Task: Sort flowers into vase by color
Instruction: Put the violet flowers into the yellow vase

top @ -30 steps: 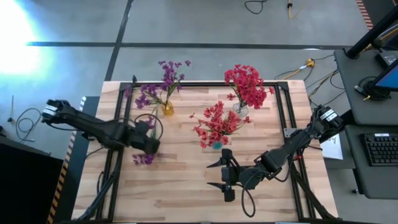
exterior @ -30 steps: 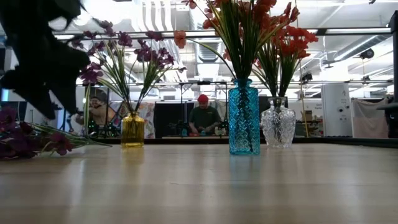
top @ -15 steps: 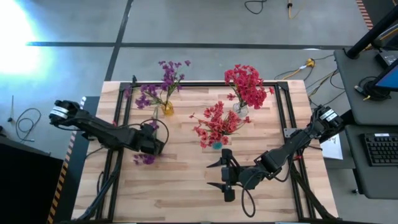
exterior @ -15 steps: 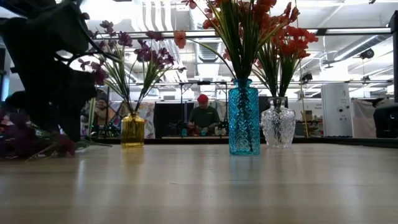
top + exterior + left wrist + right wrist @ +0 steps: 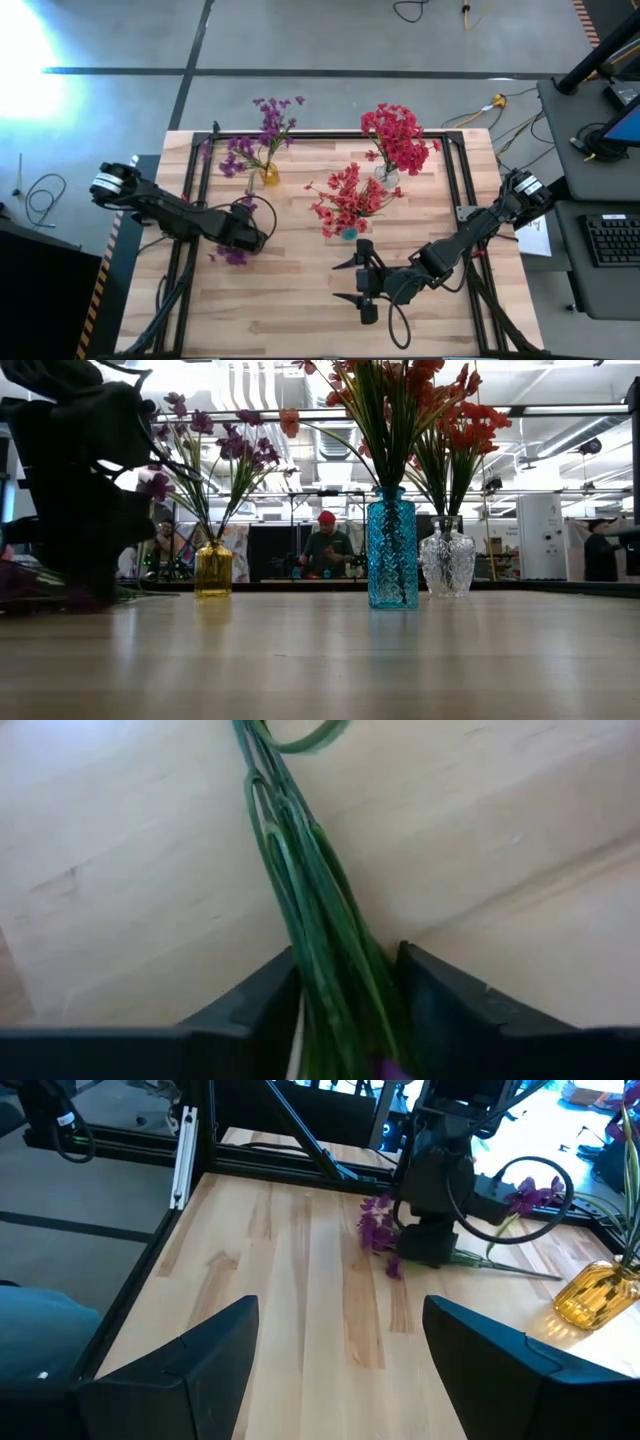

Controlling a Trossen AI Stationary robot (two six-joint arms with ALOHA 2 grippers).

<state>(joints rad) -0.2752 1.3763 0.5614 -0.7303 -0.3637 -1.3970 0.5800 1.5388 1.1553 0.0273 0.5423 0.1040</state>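
A purple sprig lies flat on the table at its left side, blossoms [image 5: 232, 257] toward the near edge and green stems [image 5: 500, 1265] running toward the yellow vase [image 5: 270, 176]. My left gripper [image 5: 248, 238] is down on it, closing on its stems. My right gripper [image 5: 352, 285] waits open above the table's near middle, touching nothing. The yellow vase holds purple sprigs. The blue vase [image 5: 348, 232] and the clear vase [image 5: 387, 178] hold red ones. My left gripper has the purple sprig's bundle of green stems [image 5: 330, 970] between its two closing fingers [image 5: 265, 995], close behind the blossoms. It comes from above, pointing down, with the fingers across the stems. The sprig lies along the table, stems and blossoms [image 5: 378, 1230] both resting on the wood.
The three vases stand in the far half of the table, the blue one nearest the middle. A black frame rail [image 5: 195, 190] runs along the table's left side, another [image 5: 450, 180] on the right. Bare wood lies between the two grippers. People stand in the room beyond the table [image 5: 322, 550].
My left gripper has moved a little toward the table's right and come down onto the lying purple sprig. The sprig has stayed where it was on the table.
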